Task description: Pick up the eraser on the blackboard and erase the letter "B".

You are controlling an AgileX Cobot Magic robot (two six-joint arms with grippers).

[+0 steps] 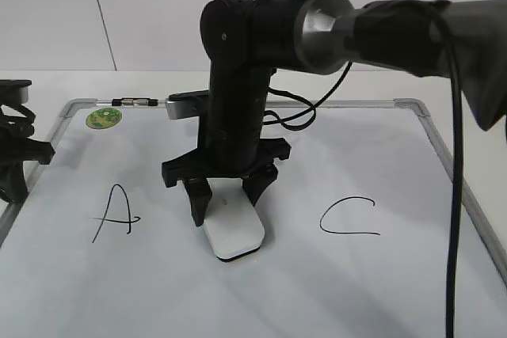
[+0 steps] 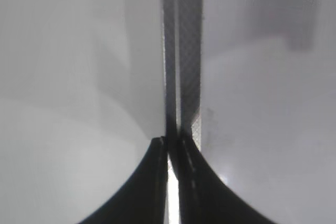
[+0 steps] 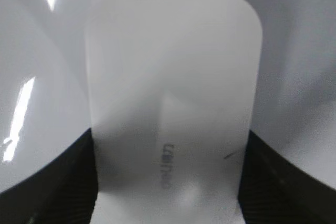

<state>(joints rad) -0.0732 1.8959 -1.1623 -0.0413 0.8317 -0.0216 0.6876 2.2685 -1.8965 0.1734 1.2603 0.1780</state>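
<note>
The white eraser point(image 1: 231, 231) lies flat on the blackboard point(image 1: 317, 290), midway between the black letters "A" point(image 1: 115, 213) and "C" point(image 1: 348, 218). My right gripper point(image 1: 228, 205) reaches across the middle and points down, with its fingers closed against the eraser's two long sides at its far end. In the right wrist view the eraser point(image 3: 173, 93) fills the frame between the jaws point(image 3: 168, 182), its grey print showing. No letter "B" shows; the spot between "A" and "C" is covered by eraser and gripper. My left gripper point(image 1: 12, 148) is shut and empty at the board's left edge point(image 2: 172, 142).
A round green sticker point(image 1: 104, 118) sits in the board's top left corner. A small black-and-clear marker point(image 1: 135, 102) lies on the top frame. The right arm and its cable point(image 1: 455, 195) hang over the board's right side. A grey strip point(image 2: 184, 51) runs ahead of the left jaws.
</note>
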